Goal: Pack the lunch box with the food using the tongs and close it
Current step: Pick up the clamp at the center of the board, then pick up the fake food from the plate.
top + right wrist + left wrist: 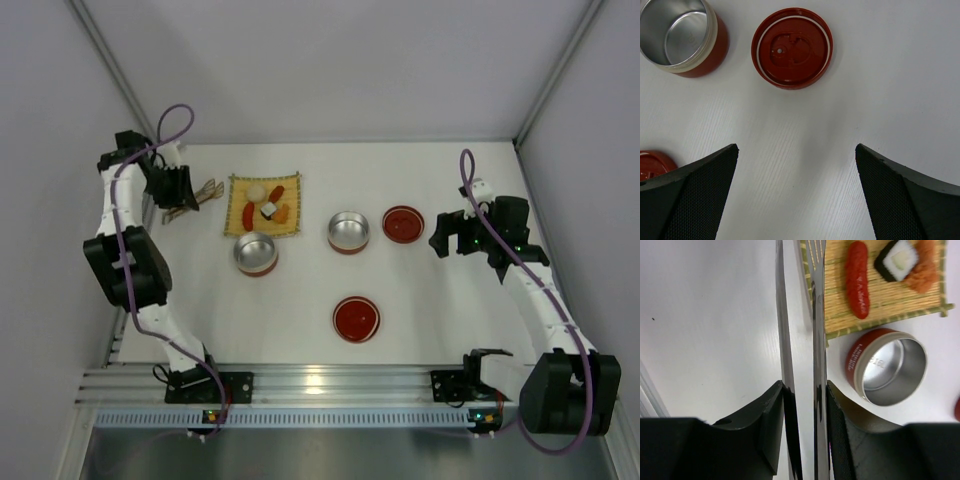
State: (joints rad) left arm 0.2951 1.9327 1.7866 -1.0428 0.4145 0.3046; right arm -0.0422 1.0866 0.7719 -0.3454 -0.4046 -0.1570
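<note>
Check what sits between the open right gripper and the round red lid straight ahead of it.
Nothing: bare white tabletop from right gripper to lid, right wrist view.

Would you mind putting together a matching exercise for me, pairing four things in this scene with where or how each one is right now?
Things:
1. tongs
2. right claw
3. sushi roll
4. far red lid

Places or states:
A. on the yellow mat
B. flat on the table, beside an empty bowl
C. open, holding nothing
D. inside the left claw

Pairs: 1-D, 2-C, 3-A, 4-B.
</note>
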